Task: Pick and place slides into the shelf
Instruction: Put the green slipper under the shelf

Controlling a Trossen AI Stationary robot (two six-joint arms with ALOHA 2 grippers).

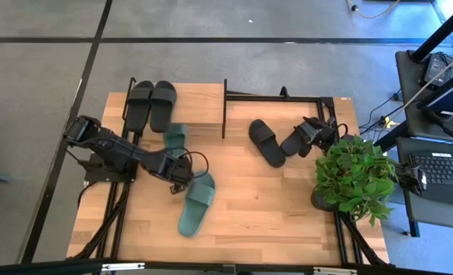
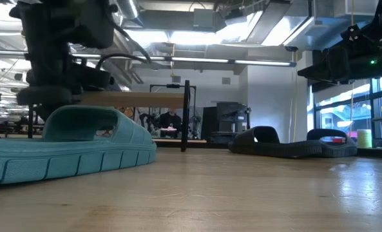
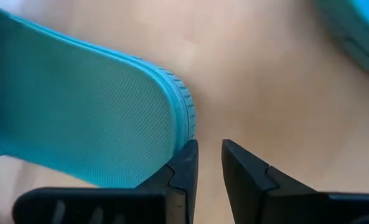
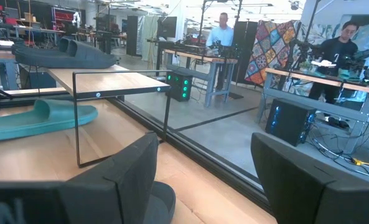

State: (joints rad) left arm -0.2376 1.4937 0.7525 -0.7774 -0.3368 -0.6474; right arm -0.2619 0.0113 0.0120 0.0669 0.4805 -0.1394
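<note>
The shelf [image 1: 199, 103] carries two black slides [image 1: 151, 103] on top, one green slide [image 1: 176, 138] low beside it. Left hand [image 1: 182, 183], fingers narrowly parted and holding nothing, sits at the heel of that green slide, with the other green slide [image 1: 196, 202] on the surface [image 1: 272, 206] a little way off. Right hand [image 1: 312, 137], open and empty, has two black slides [image 1: 266, 142] just beside it, so about three are left.

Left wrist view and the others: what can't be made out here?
- Left wrist view: green slide cut off by the edges, strap unseen.
- High view: the top board of the shelf hides its lower level; left gripper tips lie under its own wrist.
- High view: right gripper covers part of a black slide; contact unclear.
- Low view: the near green slide blocks part of the shelf's base.
</note>
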